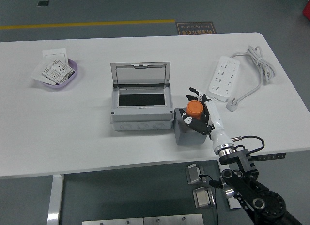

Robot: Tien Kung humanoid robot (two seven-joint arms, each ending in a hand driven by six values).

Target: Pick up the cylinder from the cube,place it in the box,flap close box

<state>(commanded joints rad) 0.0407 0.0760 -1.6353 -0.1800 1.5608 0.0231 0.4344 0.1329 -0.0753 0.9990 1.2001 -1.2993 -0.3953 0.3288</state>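
Fingers (193, 95) of the right hand (199, 113) wrap the orange cylinder (194, 107) atop the grey cube (186, 133), beside the open box (141, 100).

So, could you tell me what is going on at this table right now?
The right robot hand has its fingers around the orange cylinder, which sits on top of the grey cube. Just to the left of the cube stands the grey box, its flap lid open and upright, with nothing visible inside yet. The cylinder has not been lifted clear, so placing it in the box and closing the lid remain to be done. The left arm is out of view.
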